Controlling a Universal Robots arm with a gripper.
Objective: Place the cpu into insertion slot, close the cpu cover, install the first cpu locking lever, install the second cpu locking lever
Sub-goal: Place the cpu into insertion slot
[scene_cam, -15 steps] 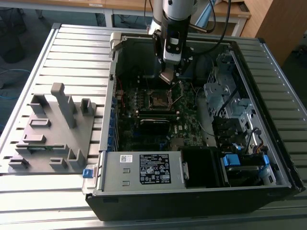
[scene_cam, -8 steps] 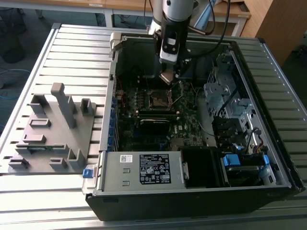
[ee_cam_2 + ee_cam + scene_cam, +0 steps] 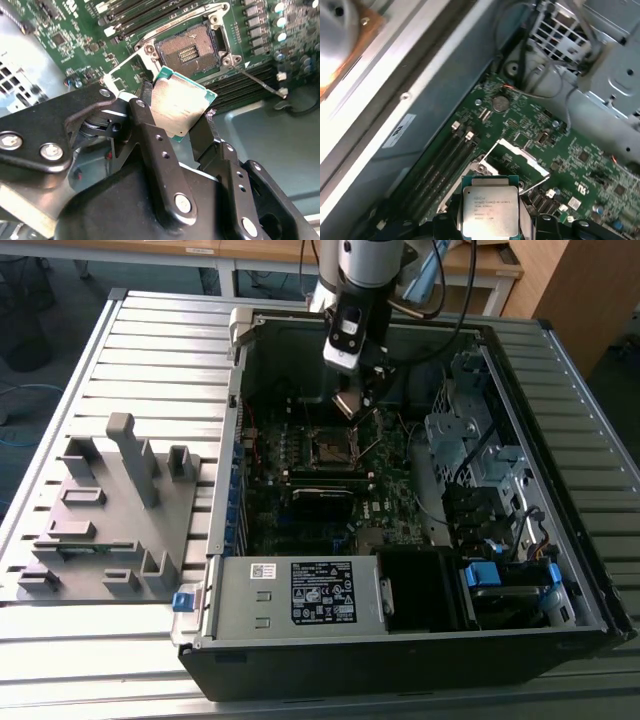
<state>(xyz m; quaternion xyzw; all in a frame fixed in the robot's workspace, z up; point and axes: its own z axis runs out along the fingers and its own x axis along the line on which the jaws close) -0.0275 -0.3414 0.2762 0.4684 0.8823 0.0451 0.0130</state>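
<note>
My gripper (image 3: 348,400) hangs inside the open computer case, above the green motherboard (image 3: 290,510). It is shut on the cpu (image 3: 180,100), a flat silver-topped square held by its edges between the two black fingers (image 3: 145,115). In the first wrist view the cpu (image 3: 490,207) faces the camera. The insertion slot (image 3: 192,47) lies bare a short way below, its dark pin grid showing. The cpu cover (image 3: 124,64) stands swung open beside the slot, also seen as a silvery frame (image 3: 522,156). A thin wire locking lever (image 3: 260,82) sticks out, released.
A metal drive cage (image 3: 470,440) with cables fills the case on the exterior view's right. The power supply (image 3: 300,590) sits at the case's near edge. Long black memory slots (image 3: 140,15) flank the socket. A grey fixture tray (image 3: 110,500) rests on the slatted table at the exterior view's left.
</note>
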